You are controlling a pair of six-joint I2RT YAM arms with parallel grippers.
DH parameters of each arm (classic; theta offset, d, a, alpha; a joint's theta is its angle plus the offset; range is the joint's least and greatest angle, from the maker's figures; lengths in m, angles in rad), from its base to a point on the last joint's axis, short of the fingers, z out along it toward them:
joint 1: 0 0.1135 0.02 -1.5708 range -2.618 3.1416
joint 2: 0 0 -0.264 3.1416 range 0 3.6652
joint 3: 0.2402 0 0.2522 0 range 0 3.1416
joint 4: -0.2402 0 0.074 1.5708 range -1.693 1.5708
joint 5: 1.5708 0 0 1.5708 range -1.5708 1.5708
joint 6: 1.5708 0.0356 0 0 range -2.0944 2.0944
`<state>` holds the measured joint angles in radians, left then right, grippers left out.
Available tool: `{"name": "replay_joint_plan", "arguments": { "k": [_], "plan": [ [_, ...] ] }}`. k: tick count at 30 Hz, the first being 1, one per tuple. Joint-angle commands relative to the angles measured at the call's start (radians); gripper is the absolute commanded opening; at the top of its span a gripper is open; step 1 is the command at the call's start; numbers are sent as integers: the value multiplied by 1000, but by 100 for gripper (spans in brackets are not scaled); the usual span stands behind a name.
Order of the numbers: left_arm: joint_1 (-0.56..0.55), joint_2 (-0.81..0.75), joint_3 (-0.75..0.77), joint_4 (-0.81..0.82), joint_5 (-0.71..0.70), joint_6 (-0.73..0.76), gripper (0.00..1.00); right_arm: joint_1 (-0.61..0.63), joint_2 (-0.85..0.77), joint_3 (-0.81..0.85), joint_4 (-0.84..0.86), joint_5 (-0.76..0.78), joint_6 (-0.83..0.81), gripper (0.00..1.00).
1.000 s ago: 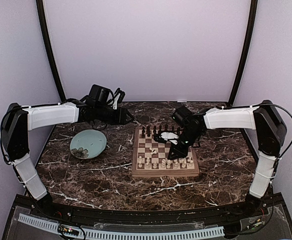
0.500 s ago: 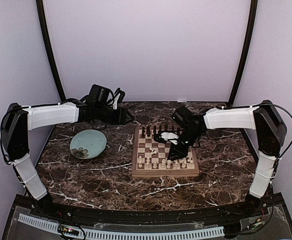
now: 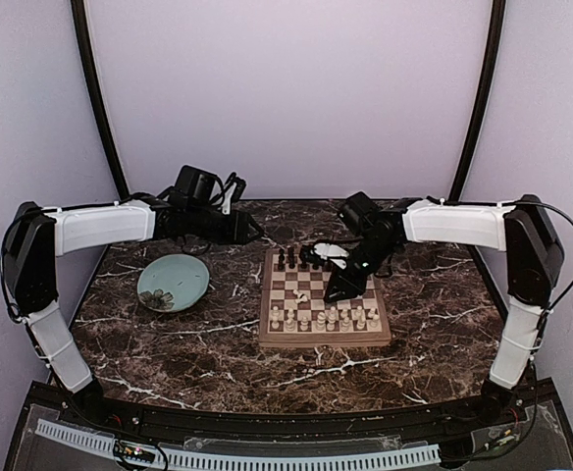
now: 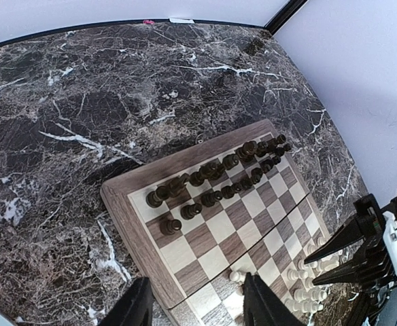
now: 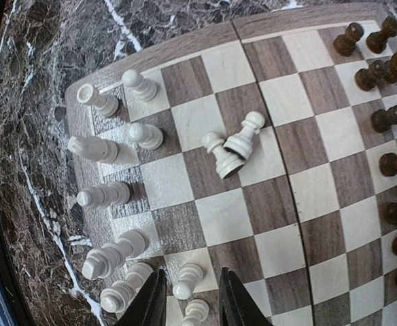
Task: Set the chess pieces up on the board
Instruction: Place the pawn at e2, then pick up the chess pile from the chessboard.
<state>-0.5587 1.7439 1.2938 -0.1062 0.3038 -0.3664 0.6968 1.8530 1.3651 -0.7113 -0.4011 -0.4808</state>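
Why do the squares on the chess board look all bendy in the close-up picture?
Right wrist view: the wide lens bows the board and tips the white pieces outward. Left wrist view: only slight bending. Top view: lines look straight, but pieces are tiny.

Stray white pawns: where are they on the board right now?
Right wrist view: the stray white pawns lie touching each other in the middle of the board, nearer the white pieces at the left than the dark pieces at the right edge.

Pale lilac walls (image 3: 286, 98), two black curved poles (image 3: 95, 98), dark veined marble tabletop (image 3: 169, 343)
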Motion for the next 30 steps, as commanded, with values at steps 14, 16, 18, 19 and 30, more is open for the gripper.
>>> {"name": "replay_joint_plan", "arguments": {
  "k": [14,16,18,19,30],
  "plan": [
    [6,-16,35,-16,2,27,47,23,133,199,6,9,0,27],
    [5,-21,36,-17,-3,30,47,29,153,212,8,10,-4,27],
    [5,-23,37,-18,-4,32,47,34,172,226,6,8,-5,29],
    [5,-24,38,-20,-6,33,47,37,182,233,4,8,-5,29],
    [5,-35,43,-26,-16,42,47,54,280,300,-15,16,-18,30]
  ]
}}
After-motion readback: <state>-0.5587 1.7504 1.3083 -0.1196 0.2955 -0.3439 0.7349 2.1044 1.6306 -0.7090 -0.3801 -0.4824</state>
